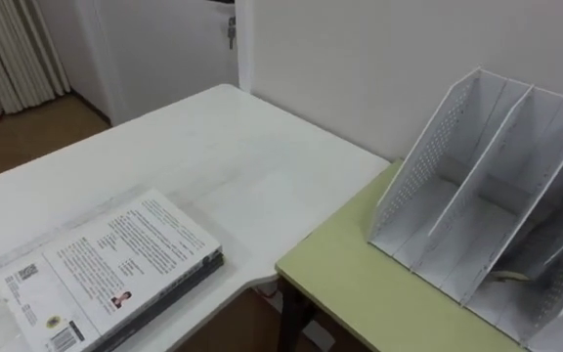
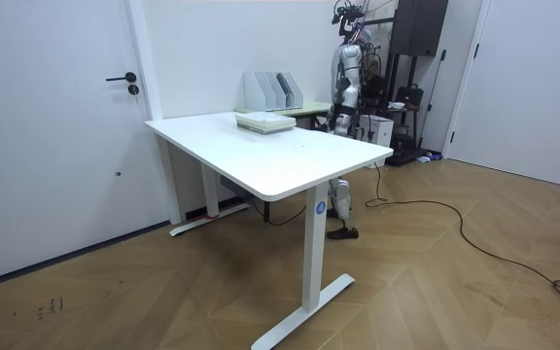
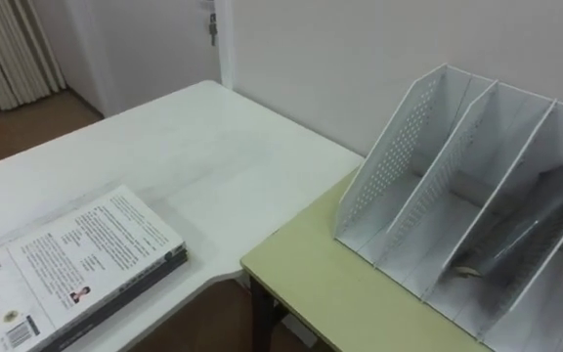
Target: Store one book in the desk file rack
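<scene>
Hands: their state could not be told from the eye views, and in the room view the robot, standing at the far side of the white desk [image 2: 280, 160], was too small to read its fingers.

Books [image 1: 106, 274]: a small stack, flat on the white desk at about 8 o'clock in the left eye view, cover up, spines toward the desk's near edge. File rack [image 1: 487, 196]: at about 3 o'clock, upright on the green side table [image 1: 360, 284], which stood just beside the white desk. One of the rack's right-hand slots held a dark, glossy book or folder, leaning (a small pale object lay on the floor of one slot, identity unclear).

Risks, as judgement: the books lay flush in a stack, so a pinch at the top cover might lift more than one. The slanted dividers were narrow; a tilted book might catch on an edge or push the light rack back.
</scene>
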You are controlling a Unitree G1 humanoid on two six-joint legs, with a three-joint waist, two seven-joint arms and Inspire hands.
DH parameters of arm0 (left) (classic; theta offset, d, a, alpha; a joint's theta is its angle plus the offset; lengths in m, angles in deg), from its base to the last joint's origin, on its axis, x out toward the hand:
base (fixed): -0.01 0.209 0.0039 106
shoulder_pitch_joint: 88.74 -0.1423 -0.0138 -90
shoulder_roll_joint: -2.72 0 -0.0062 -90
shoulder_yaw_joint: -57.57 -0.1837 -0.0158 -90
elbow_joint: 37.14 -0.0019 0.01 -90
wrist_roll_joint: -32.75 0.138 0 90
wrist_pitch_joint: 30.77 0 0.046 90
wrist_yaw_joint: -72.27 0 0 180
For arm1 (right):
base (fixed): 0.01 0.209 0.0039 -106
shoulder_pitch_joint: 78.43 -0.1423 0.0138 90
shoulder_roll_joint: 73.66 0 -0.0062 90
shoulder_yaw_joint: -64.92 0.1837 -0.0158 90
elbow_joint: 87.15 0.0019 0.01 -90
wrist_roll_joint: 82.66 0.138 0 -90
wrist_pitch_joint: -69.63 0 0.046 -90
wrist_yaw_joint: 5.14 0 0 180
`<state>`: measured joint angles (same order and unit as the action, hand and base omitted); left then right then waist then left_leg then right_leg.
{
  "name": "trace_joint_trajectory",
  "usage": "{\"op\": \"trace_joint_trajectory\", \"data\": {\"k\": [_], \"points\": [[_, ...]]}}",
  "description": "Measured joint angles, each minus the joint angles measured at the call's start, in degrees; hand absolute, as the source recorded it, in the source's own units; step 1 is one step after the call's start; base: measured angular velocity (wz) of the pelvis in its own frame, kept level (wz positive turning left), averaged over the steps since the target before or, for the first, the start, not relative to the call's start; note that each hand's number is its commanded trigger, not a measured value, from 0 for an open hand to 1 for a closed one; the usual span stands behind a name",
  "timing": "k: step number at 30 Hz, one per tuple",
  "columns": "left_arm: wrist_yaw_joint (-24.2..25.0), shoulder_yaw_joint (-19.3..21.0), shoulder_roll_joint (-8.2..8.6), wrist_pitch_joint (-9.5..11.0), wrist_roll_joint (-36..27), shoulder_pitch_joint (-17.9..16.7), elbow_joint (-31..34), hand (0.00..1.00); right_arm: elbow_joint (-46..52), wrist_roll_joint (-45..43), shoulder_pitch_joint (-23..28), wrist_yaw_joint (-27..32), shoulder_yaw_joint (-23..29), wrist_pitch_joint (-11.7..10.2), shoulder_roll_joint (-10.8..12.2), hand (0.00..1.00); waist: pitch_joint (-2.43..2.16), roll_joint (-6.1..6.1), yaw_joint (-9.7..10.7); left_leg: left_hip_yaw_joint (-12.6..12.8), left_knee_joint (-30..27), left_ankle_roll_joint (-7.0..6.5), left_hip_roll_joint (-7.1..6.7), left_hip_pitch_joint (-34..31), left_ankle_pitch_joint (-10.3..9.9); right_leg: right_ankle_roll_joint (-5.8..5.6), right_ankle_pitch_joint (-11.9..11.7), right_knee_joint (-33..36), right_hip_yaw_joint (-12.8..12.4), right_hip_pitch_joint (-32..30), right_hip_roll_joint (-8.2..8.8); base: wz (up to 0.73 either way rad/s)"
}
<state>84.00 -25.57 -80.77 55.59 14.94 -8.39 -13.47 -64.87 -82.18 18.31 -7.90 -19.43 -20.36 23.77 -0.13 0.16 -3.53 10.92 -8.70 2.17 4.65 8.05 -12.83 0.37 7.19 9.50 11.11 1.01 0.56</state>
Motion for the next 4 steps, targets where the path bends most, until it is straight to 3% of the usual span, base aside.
{"op": "trace_joint_trajectory", "data": {"k": [4], "points": [[-0.9, 0.3, 0.13, 0.1, 2.4, -0.1, 0.9, 0.0, -1.4, 2.0, 0.0, 0.9, 0.1, -0.2, 0.2, 0.0, -0.02, 0.07, 0.3, 0.0, 0.0, 0.0, -0.02, 0.3, 0.0, -0.05, 0.0, 0.1, -0.2, 0.2, -0.01, -0.03]]}}
